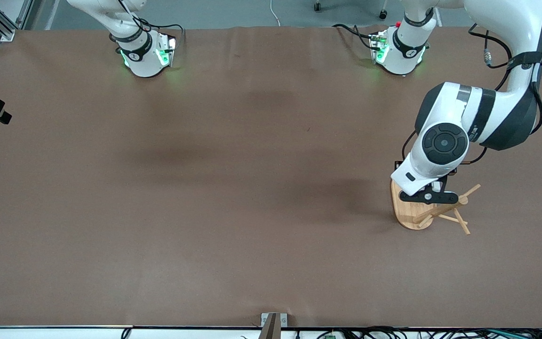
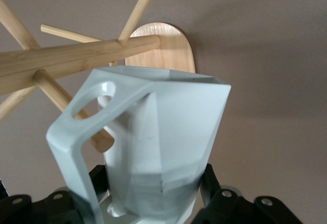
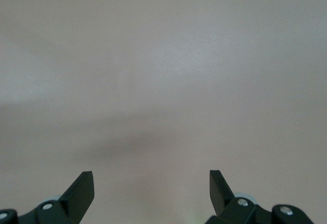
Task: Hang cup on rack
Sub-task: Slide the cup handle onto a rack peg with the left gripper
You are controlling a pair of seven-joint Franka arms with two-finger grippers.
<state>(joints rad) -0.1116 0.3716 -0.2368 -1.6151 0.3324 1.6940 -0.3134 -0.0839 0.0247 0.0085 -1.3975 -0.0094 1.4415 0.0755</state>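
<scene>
My left gripper is over the bamboo rack, toward the left arm's end of the table. In the left wrist view my left gripper is shut on the body of the white faceted cup. The cup's handle is near the tip of one of the rack's pegs. This peg runs under the handle, and its tip shows between handle and body. The arm hides the cup in the front view. My right gripper is open and empty over bare table, and the front view shows only its tip, at the left edge.
The rack's oval base rests on the brown table. Other pegs stick out toward the front camera and the table's end. The arm bases stand along the table's edge farthest from the front camera.
</scene>
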